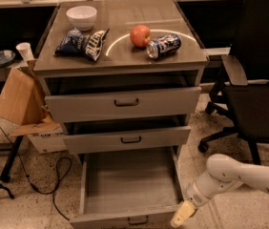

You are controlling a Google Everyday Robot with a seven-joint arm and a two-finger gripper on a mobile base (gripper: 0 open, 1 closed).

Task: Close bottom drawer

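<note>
The bottom drawer (129, 185) of the grey cabinet is pulled far out, and its plain grey tray is bare. Its short front panel (125, 219) with a small dark handle sits at the lower edge of the view. My white arm reaches in from the lower right. My gripper (182, 214), with cream-coloured tips, is low by the drawer's front right corner, at the right end of the front panel. The mid-height drawer (130, 139) and the tall top drawer (125, 102) above it stand slightly open.
On the cabinet top are a white bowl (81, 16), a chip bag (83, 44), an apple (140, 35) and a tipped can (163, 46). A black office chair (253, 89) stands to the right. A cardboard box (17, 99) and cables lie to the left.
</note>
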